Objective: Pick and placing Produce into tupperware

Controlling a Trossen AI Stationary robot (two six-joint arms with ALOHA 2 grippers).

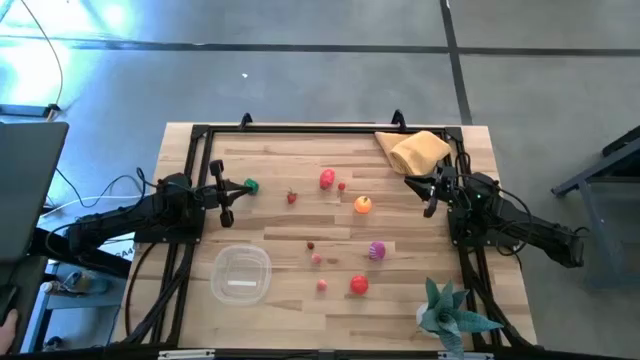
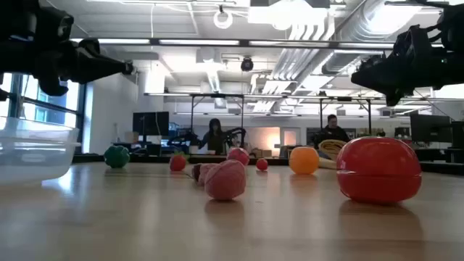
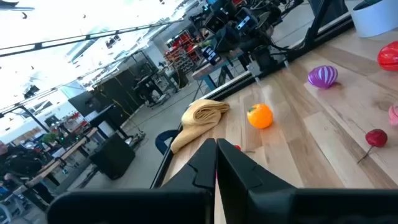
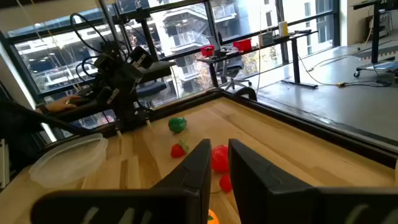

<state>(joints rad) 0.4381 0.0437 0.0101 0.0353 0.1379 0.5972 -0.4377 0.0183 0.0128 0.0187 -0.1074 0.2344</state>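
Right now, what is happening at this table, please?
A two-armed robot is sorting toy produce into the tupperware, but nothing is inside it yet. The left gripper hangs shut near the green piece, holding nothing. The right gripper hovers beside the tan cloth, also holding nothing. The orange fruit, the purple piece and the red pieces lie scattered on the table.
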